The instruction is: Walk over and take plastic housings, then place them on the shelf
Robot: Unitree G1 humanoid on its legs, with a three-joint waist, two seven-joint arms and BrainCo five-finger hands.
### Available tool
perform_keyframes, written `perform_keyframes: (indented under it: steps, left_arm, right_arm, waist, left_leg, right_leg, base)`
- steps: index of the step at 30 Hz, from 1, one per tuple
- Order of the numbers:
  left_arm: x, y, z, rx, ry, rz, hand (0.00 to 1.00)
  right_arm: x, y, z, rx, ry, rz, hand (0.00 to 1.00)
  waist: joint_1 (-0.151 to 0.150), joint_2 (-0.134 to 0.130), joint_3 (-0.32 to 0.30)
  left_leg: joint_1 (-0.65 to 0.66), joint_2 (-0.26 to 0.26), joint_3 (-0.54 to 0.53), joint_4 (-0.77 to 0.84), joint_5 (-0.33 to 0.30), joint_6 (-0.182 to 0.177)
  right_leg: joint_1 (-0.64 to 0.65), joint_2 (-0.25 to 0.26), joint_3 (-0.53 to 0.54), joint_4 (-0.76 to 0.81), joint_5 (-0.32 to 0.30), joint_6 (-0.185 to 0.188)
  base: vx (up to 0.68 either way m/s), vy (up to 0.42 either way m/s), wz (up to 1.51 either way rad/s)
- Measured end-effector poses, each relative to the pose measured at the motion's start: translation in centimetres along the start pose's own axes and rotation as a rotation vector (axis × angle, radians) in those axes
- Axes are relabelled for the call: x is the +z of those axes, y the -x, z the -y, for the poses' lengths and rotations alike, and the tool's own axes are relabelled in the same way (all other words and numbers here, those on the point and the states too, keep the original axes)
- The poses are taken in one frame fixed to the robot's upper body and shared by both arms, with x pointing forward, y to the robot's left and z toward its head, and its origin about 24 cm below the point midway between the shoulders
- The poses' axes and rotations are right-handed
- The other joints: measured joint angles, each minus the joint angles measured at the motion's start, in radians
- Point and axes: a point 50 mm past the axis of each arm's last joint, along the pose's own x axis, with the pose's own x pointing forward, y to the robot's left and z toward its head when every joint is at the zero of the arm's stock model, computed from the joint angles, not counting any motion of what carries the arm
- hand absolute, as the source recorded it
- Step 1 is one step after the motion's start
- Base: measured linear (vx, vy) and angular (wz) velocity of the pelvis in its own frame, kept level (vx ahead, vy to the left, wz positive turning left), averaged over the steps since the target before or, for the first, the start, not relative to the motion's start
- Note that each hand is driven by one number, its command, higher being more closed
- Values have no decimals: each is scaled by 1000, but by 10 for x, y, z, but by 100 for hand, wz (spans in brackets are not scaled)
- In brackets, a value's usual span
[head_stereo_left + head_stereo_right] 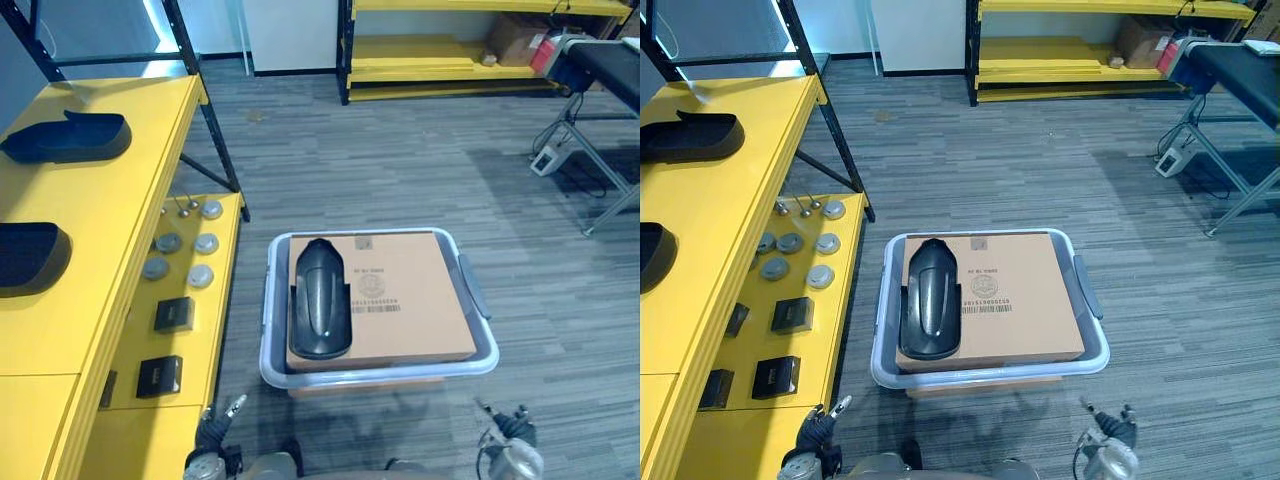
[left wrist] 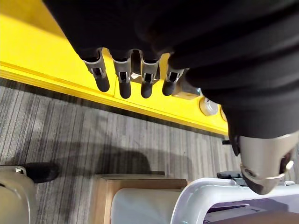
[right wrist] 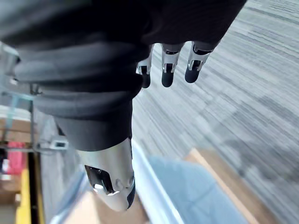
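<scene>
A black plastic housing [image 1: 320, 298] lies lengthwise on the left part of a flat cardboard box [image 1: 405, 290]. The box rests in a pale grey bin [image 1: 482, 352] on the floor straight ahead. Two more black housings [image 1: 70, 138] [image 1: 28, 257] sit on the top of the yellow shelf [image 1: 110, 220] at the left. My left hand [image 2: 122, 77] hangs beside the shelf's yellow edge above the bin's corner, fingers straight, holding nothing. My right hand [image 3: 168, 70] hangs over the carpet by the bin's other side, fingers relaxed and empty.
The shelf's lower level carries several round metal discs [image 1: 185, 255] and small black boxes [image 1: 173, 313]. A second yellow rack [image 1: 450, 55] stands at the back. A black table on metal legs [image 1: 600, 70] is at the far right. Grey carpet surrounds the bin.
</scene>
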Motion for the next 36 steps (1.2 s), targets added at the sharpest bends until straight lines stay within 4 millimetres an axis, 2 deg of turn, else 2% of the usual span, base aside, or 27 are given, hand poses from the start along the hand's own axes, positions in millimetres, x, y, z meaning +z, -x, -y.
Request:
perform_keyframes:
  steps: [1, 3, 6, 9, 12, 15, 16, 19, 23, 25, 30, 32, 35, 36]
  left_arm:
    - [-2, 1, 0, -1, 0, -5, 0]
    - [-11, 4, -2, 2, -3, -28, 0]
    - [-12, 5, 0, -8, -13, -30, 0]
    - [-10, 5, 3, -18, -20, -20, 0]
    - [-8, 5, 4, -24, -23, -6, 0]
    - [-6, 4, 4, -23, -22, 6, 0]
    - [-4, 4, 5, -23, -23, 11, 0]
    - [-1, 4, 6, -28, -31, 25, 0]
    - [5, 4, 8, -35, -32, 53, 0]
    - [12, 2, 13, -48, -34, 75, 0]
    - [26, 1, 19, -60, -34, 123, 0]
    - [32, 0, 20, -55, -30, 146, 0]
    - [37, -1, 22, -53, -28, 159, 0]
    - [39, -2, 23, -56, -31, 165, 0]
  right_arm:
    - [9, 0, -4, 18, 1, 39, 0]
    - [39, 7, -26, 117, 28, 191, 0]
    - [65, 20, -53, 246, 51, 331, 0]
    - [72, 35, -80, 384, 140, 409, 0]
    - [76, 48, -110, 497, 248, 478, 0]
    - [83, 54, -131, 548, 360, 551, 0]
    - [86, 52, -139, 552, 386, 562, 0]
    - [87, 46, -159, 538, 443, 542, 0]
    - [80, 42, -185, 528, 500, 478, 0]
    - [82, 41, -193, 514, 518, 471, 0]
    - [83, 38, -214, 495, 534, 409, 0]
    - [81, 35, -217, 483, 544, 382, 0]
    - [74, 31, -219, 473, 571, 321, 0]
    - [71, 30, -218, 470, 581, 305, 0]
  waist:
    - [-2, 0, 0]
    - [-2, -2, -3]
    - [-2, 4, -5]
    - [14, 3, -8]
    - [21, 2, -8]
    - [33, 2, -8]
    - [46, 1, -8]
    - [51, -1, -8]
    - [86, -2, -5]
    - [101, -3, 15]
    - [112, -4, 68]
    - [132, -1, 89]
    - [141, -1, 110]
    - [153, 0, 116]
  left_leg:
    - [6, -2, 0, -12, 7, -1]
    - [34, -9, 3, -71, 36, -6]
    - [46, -16, -6, -132, 79, -10]
    - [46, -17, -15, -137, 80, -9]
    - [32, -19, -36, -137, 79, -9]
    - [10, -27, -53, -137, 81, -8]
    - [-1, -33, -60, -131, 84, -4]
    - [-31, -39, -93, -130, 100, 16]
    - [-51, -36, -113, -121, 99, 17]
    - [-71, -35, -127, -96, 97, 18]
    - [-124, -37, -150, -63, 83, 23]
    - [-141, -36, -150, -53, 83, 23]
    - [-159, -40, -154, -50, 84, 23]
    - [-165, -41, -154, -45, 84, 23]
  right_leg:
    - [0, -1, 1, 0, 0, 0]
    - [-4, -2, 3, -10, -3, 4]
    - [-17, 2, 2, -15, -6, 5]
    - [-15, 2, -1, -14, -6, 6]
    - [-19, 1, -3, -19, -10, 12]
    - [-24, 0, -13, -32, -7, 14]
    - [-30, -1, -18, -33, -1, 18]
    - [-32, -2, -46, -37, 7, 23]
    - [-31, 6, -60, -47, 25, 7]
    - [-33, 7, -61, -48, 44, 4]
    - [-57, 2, -65, -46, 65, 7]
    - [-75, 1, -62, -47, 79, 0]
    - [-88, -2, -64, -43, 83, 1]
    - [-93, -3, -65, -42, 83, 0]
  base:
    - [-120, 16, -6]
    - [-144, 9, -10]
    - [-134, 10, 5]
    - [-81, 9, 5]
    - [-18, 9, 13]
    - [58, 10, 21]
    - [99, 21, 20]
    - [124, -7, 33]
    - [122, -11, 20]
    - [53, 9, 21]
    - [-18, 24, 18]
    - [-54, 41, -8]
    - [-72, 42, 3]
    - [-58, 25, 0]
